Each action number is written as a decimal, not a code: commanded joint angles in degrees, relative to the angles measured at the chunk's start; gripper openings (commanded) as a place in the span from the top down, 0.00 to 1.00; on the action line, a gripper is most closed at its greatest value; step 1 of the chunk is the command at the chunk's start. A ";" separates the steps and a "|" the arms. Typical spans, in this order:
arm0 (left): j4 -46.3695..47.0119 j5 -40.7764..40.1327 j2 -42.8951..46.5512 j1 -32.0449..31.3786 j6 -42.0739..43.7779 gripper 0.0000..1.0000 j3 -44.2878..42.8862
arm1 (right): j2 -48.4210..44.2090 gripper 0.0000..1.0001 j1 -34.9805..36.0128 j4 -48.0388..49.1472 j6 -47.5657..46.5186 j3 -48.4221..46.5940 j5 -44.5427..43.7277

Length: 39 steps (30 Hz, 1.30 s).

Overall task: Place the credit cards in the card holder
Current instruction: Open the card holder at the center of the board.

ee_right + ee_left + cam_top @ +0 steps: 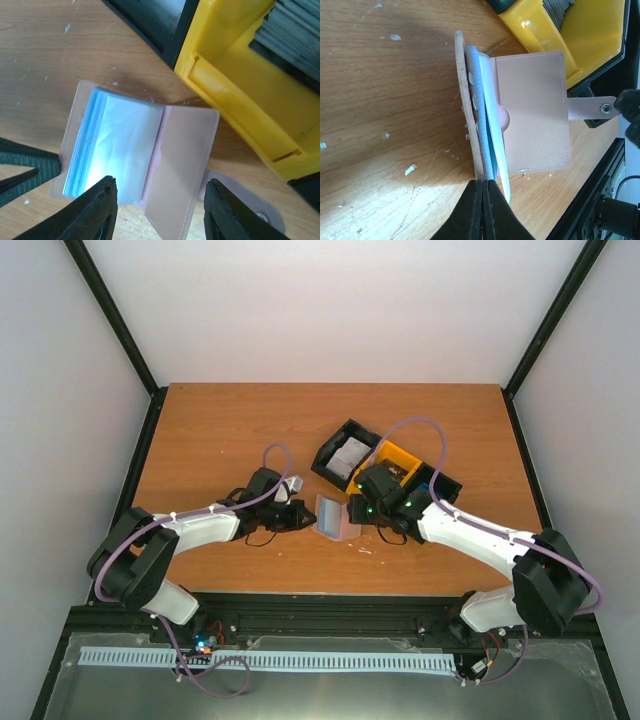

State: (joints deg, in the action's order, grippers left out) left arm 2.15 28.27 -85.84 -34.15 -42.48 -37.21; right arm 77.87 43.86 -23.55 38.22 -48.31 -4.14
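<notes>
Pinching the holder (333, 515) at one edge, tan flap and pale blue sleeves together, with the left fingers (470, 212) pressed tight. From the left wrist, that flap seen edge-on, the other flap flat with its snap tab sticking out. Hovering above the open holder with the right fingers (95, 210) spread wide, gripping nothing. Lying on the desk (220, 430) between both arms, just beside the yellow bin (235, 100). Inside that bin, a stack of dark grey cards (295, 30) on edge; in the black bin (322, 452) next to it, white cards (350, 455).
</notes>
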 commanded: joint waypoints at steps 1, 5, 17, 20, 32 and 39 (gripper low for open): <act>-0.41 -0.20 1.09 -0.48 1.12 0.99 -0.40 | 1.71 0.51 0.96 -4.13 -0.87 -3.41 -5.94; -0.26 0.69 1.29 -0.49 1.26 0.99 -0.73 | 4.55 0.45 2.86 -2.69 -3.91 -4.86 -1.08; 0.09 1.91 2.02 -0.48 1.19 0.99 -0.03 | 14.49 0.39 4.96 -0.66 -5.71 -9.25 4.90; 0.08 1.96 2.13 -0.48 1.34 0.99 0.04 | 15.34 0.35 5.01 1.21 -6.21 -9.17 7.74; 0.13 1.84 2.60 -0.48 1.35 0.99 0.36 | 18.61 0.40 5.01 -2.95 -4.86 -10.44 2.61; -0.34 0.88 2.36 -0.48 1.34 0.99 0.39 | 16.87 0.44 5.01 -4.64 -3.61 -8.95 -2.05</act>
State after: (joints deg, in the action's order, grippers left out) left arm 1.91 29.56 -84.88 -34.15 -42.46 -36.80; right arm 95.81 48.53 -26.30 33.52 -57.71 -1.87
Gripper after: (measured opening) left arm 0.009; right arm 0.563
